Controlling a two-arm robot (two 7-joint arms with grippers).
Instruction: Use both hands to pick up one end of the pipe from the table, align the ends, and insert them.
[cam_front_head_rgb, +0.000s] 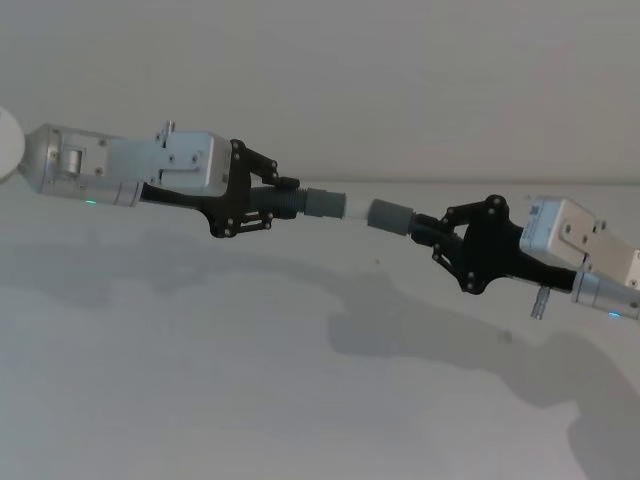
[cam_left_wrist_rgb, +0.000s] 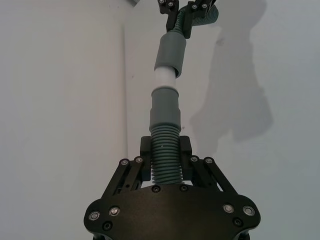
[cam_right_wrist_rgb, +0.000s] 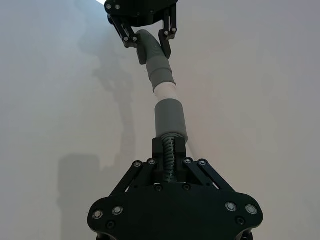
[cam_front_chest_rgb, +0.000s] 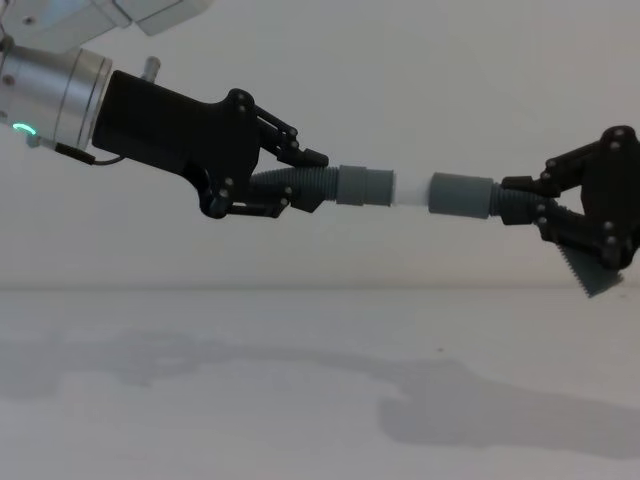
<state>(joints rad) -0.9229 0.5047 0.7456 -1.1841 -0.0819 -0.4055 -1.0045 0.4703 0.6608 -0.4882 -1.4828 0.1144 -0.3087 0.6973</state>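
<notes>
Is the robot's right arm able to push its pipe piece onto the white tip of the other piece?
Probably yes. The right gripper holds its pipe piece in the air, collar facing the white tip of the left gripper's piece. Nothing sits between them, and they look roughly lined up.

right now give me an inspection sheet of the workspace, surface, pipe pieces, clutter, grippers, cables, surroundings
surface: white table, bare, with the arms' shadows on it
job's things: left pipe piece and right pipe piece both held up off the table, ends facing; the left one's white tip is at the mouth of the right one's grey collar, how far in cannot be told
clutter: nothing seen
grippers: left gripper shut on the ribbed part of the left pipe piece; right gripper shut on the ribbed part of the right pipe piece
cables: thin black lead at the left wrist
surroundings: plain white wall
</notes>
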